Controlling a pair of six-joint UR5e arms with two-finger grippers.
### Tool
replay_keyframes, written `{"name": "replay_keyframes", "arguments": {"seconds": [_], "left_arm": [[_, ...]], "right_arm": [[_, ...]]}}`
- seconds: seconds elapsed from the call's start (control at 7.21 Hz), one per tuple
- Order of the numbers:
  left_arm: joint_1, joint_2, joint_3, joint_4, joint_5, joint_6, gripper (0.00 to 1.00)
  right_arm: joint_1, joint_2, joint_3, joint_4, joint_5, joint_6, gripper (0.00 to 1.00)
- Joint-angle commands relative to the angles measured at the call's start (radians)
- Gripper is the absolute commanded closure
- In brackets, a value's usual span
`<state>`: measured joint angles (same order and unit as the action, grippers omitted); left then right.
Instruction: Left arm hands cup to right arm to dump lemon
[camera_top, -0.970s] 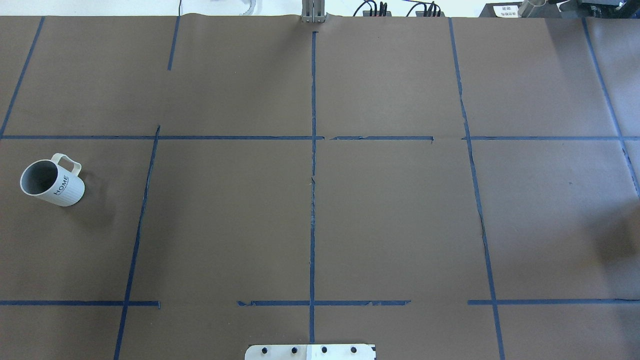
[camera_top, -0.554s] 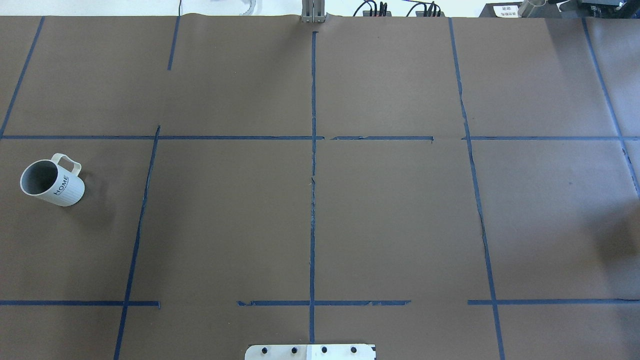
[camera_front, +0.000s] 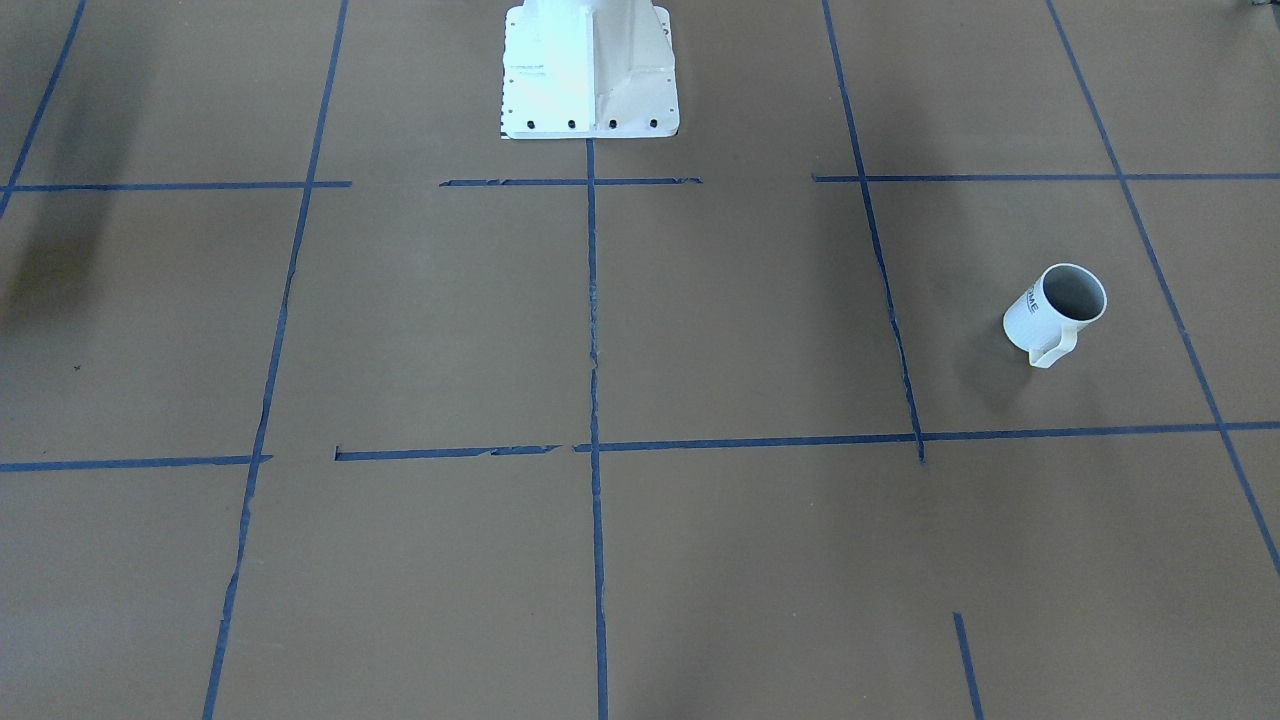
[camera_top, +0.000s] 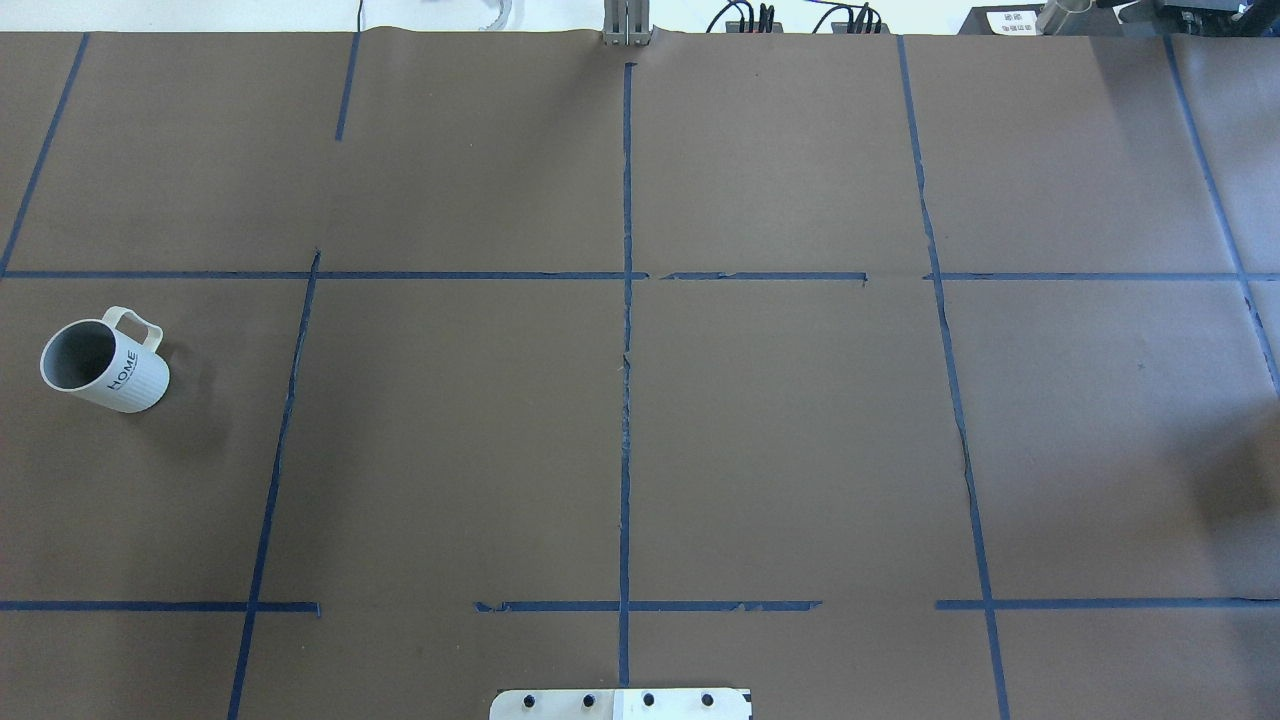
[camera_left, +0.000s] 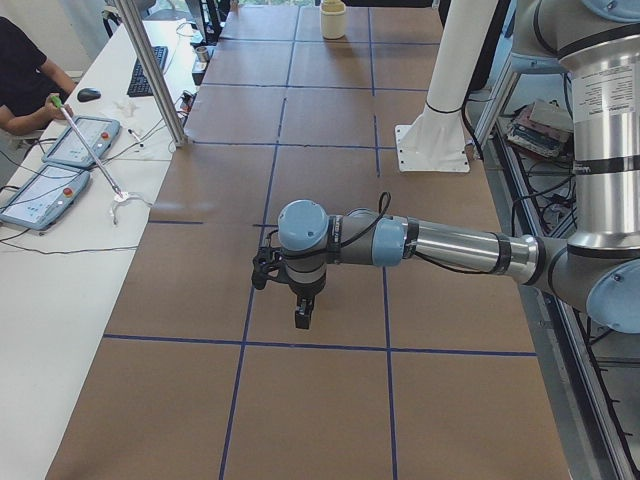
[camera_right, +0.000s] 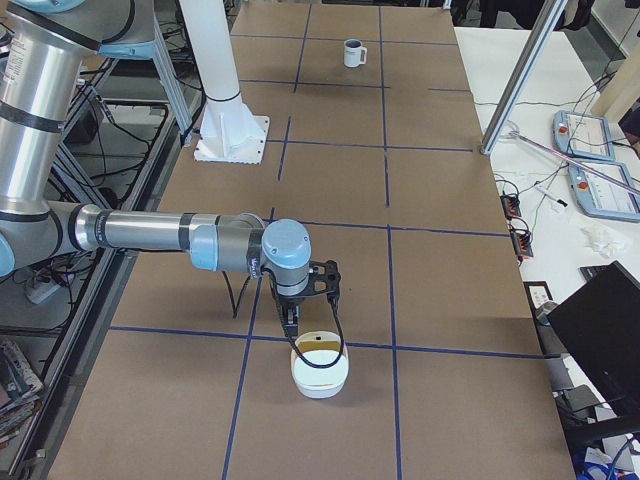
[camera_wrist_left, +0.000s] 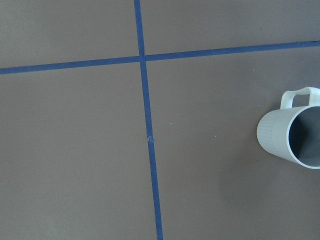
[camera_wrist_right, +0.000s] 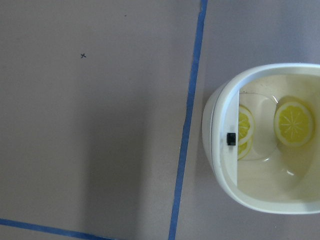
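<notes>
We see the cup (camera_top: 103, 366) upright on the table (camera_top: 800, 450), not between the jaws of the left gripper (camera_left: 301, 318) but off to one side of them, at the edge of the left wrist view. We cannot tell whether those jaws are apart or together. The right gripper (camera_right: 290, 322) hangs close above one edge of a bowl (camera_right: 320, 388) holding lemon slices (camera_wrist_right: 293, 123), well apart from the cup, and we cannot tell how its jaws stand either.

Overhead opposite front view, sharing cup (camera_top: 104, 366), wrist cameras apparently downward
</notes>
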<state>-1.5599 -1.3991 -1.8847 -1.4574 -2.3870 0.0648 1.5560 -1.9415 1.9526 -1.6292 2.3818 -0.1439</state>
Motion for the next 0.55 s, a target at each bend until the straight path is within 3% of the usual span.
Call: {"name": "replay_keyframes", "arguments": {"seconds": [0.0, 0.42], "left_arm": [[0.007, 0.008, 0.007, 0.000, 0.003, 0.001, 0.00], [0.011, 0.006, 0.031, 0.000, 0.005, 0.001, 0.00]], "right_arm": [[0.007, 0.022, 0.005, -0.043, -0.001, 0.000, 0.00], [0.016, 0.021, 0.038, -0.049, 0.000, 0.000, 0.00]]}}
